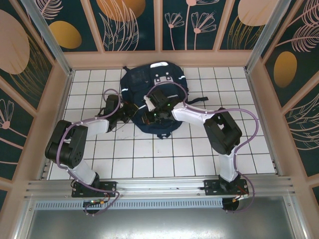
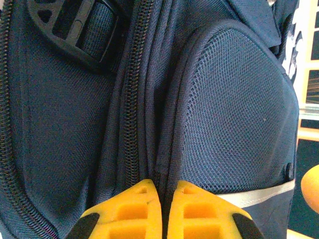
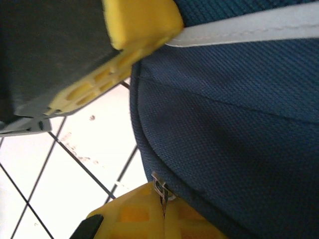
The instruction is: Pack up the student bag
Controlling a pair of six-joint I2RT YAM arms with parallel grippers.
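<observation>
The student bag (image 1: 154, 82), a large navy backpack with white stripes, lies at the back middle of the tiled table. My left gripper (image 1: 131, 111) sits at the bag's left side; in the left wrist view it (image 2: 163, 187) is shut on a fold of navy fabric beside a zipper track (image 2: 132, 104) and a mesh pocket (image 2: 234, 109). My right gripper (image 1: 150, 115) is at the bag's near edge. In the right wrist view it (image 3: 163, 198) is shut on a small metal zipper pull (image 3: 159, 183) at the bag's seam. A finger (image 3: 139, 22) of the left gripper shows just above.
A black buckle (image 2: 75, 25) and strap lie on the bag's side. A dark strap (image 1: 199, 101) trails right of the bag. Wooden walls (image 1: 264, 94) fence the white tiled table (image 1: 149, 154) on three sides. Open tiles lie in front of the bag.
</observation>
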